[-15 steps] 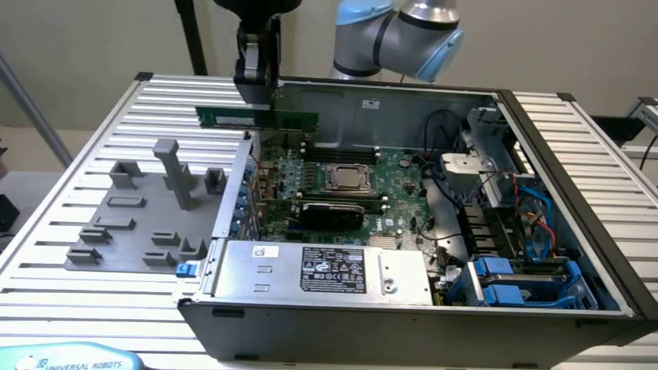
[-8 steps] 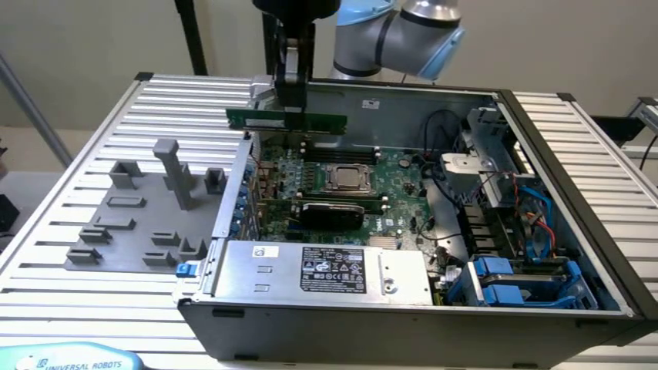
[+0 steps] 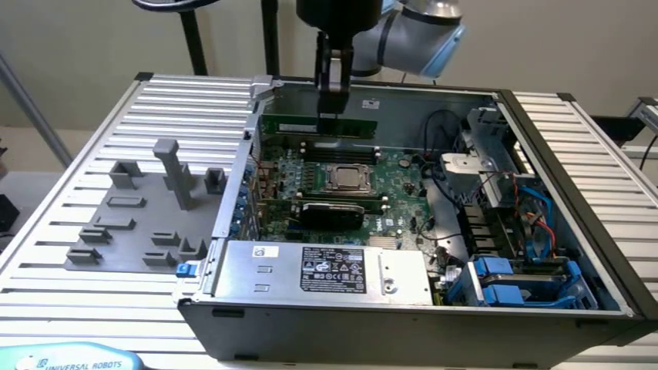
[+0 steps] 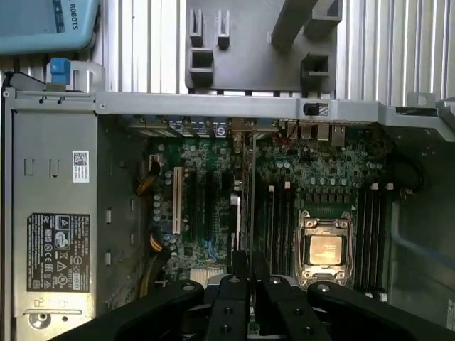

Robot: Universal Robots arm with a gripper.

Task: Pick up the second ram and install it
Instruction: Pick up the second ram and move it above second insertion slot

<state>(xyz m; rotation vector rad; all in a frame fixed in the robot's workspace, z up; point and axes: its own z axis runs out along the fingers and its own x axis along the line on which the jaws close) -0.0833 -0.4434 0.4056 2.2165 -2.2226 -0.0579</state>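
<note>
Evidently, your claw (image 3: 331,116) was clamped on the top edge of the second ram (image 3: 298,126), upright along the motherboard's (image 3: 403,179) far edge, a light, stiff, fragile stick, I judged, best held mid-length by its edges.

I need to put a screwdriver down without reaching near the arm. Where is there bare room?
Bare slatted table beyond the grey fixture plate, and the slatted strip at the exterior view's right of the case. Crowded: inside the case, where the gripper holds the second ram over the motherboard.
</note>
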